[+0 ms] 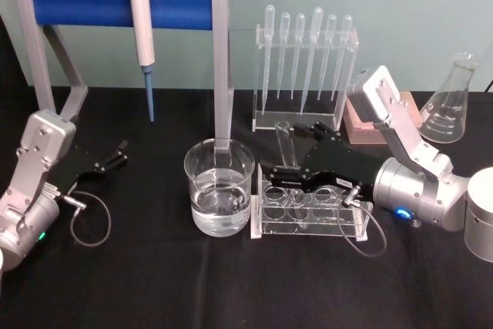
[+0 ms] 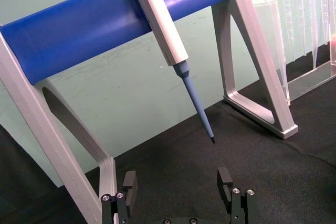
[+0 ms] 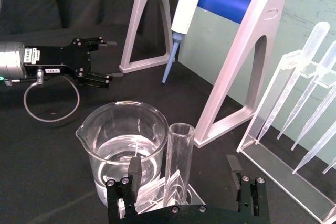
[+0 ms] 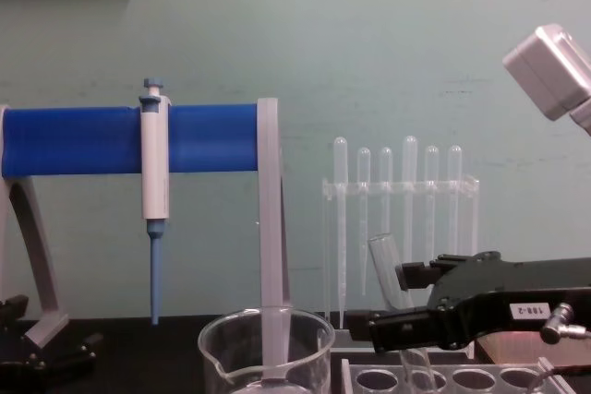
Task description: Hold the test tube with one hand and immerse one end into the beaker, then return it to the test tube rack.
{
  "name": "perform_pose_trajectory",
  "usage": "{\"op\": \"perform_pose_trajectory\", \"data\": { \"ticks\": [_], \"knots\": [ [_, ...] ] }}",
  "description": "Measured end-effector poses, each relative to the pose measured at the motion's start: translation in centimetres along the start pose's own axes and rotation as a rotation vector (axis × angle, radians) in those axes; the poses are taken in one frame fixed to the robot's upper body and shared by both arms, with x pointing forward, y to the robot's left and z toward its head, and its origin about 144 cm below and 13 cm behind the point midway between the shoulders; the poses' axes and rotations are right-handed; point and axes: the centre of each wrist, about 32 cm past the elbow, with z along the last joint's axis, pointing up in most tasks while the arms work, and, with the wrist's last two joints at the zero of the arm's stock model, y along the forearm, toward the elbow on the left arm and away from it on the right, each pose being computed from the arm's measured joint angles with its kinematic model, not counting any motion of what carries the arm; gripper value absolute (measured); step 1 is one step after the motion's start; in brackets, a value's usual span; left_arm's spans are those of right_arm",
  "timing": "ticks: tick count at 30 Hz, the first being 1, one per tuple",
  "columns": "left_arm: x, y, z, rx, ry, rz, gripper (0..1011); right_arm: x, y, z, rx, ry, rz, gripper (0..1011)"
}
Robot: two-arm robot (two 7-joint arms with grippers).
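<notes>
Closest in, the black blocky right gripper [image 3: 184, 165] is reaching in from the right edge of the black cloth-covered table [image 1: 154, 283] and straddling the clear glass round-bottomed test tube [image 1: 286, 142]. Its fingers are standing spread, one on each side of the glass with a gap showing on both sides, so it is gripping nothing. That tube is sitting in a hole toward the left end of the clear acrylic rack [image 1: 339, 225] at the middle of the surface, tilting with its open rim toward the beaker's side. Just beside the rack's left end, the wide clear glass beaker [image 1: 202, 190] with pouring spout is standing upright, holding clear liquid in its lower part. Near the left edge the matching left gripper [image 1: 115, 155] is lying idle, fingers apart and holding nothing, well apart from the glassware. Judgement: the tube is not being held, and whether its end is wet cannot be told. Either grasp, lift, dip and return are all outstanding, or the tube is already back in place.
</notes>
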Motion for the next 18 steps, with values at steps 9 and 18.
{"op": "perform_pose_trajectory", "data": {
  "ticks": [9,18],
  "knots": [
    [0.0,0.0,0.0,0.0,0.0,0.0,1000,0.11,0.2,0.08,-0.005,0.007,-0.005,839],
    [0.0,0.0,0.0,0.0,0.0,0.0,1000,0.11,0.29,0.07,-0.004,0.021,-0.013,594]
  ]
}}
